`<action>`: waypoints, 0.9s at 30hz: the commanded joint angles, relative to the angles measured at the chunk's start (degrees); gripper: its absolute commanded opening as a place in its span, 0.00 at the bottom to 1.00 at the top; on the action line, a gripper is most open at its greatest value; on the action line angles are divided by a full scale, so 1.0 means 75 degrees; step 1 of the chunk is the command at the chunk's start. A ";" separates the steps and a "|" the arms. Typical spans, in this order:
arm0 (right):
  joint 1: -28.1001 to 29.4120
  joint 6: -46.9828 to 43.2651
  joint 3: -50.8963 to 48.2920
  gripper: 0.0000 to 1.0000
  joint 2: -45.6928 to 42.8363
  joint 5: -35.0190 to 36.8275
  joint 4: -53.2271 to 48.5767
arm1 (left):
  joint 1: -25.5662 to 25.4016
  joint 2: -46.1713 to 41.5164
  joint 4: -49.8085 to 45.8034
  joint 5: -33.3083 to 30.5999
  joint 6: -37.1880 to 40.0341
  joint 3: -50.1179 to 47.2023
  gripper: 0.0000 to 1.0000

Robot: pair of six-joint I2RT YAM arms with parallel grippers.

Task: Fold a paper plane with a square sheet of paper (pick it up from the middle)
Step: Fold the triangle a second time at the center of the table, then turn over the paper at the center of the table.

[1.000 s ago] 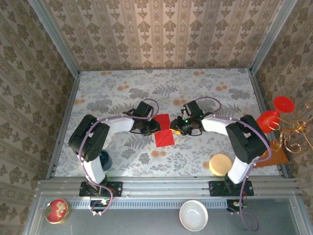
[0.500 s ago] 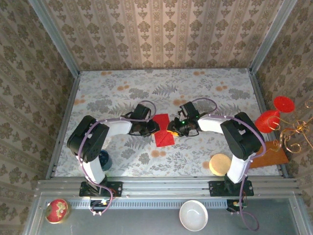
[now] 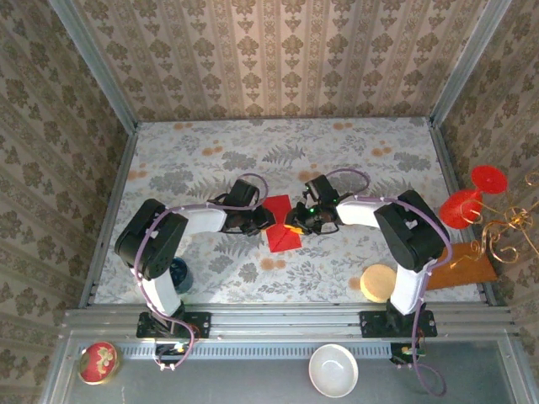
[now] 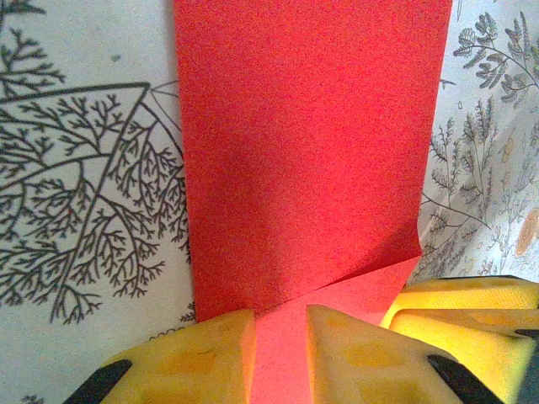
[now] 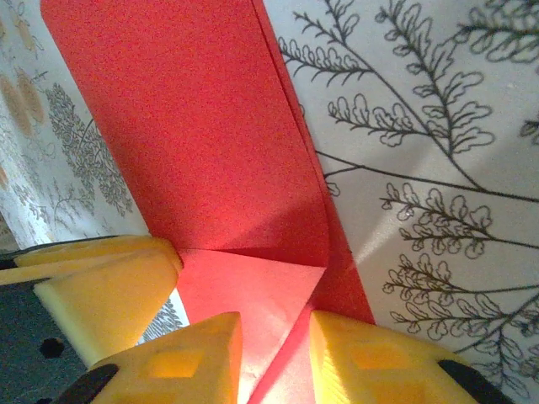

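- The square sheet of paper point(image 3: 282, 225), partly folded, is lying on the counter point(image 3: 202, 168) between the arms.
- It is looking featherlight, limp and easily creased; a gentle pinch at mid-edge, on doubled layers, is seeming safest.
- Its long axis is running near-to-far; no nose is showing yet.
- The left end effector point(image 3: 263, 220) and right end effector point(image 3: 296, 223) are flanking it, jaws narrowly apart over red paper.
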 commanded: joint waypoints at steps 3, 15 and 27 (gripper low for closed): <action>0.0060 0.0312 -0.0029 0.25 0.0139 -0.0424 0.0655 | 0.0050 -0.0056 -0.0262 0.0009 -0.0151 -0.0212 0.24; 0.0107 0.0462 -0.0464 0.16 0.0170 -0.0576 0.1507 | 0.0143 -0.0503 -0.0253 0.0046 -0.0268 -0.0151 0.24; 0.0067 -0.0467 -0.0429 0.03 -0.0787 -0.0294 0.2226 | 0.0823 -0.2449 0.0417 -0.0040 -0.0775 -0.1400 0.49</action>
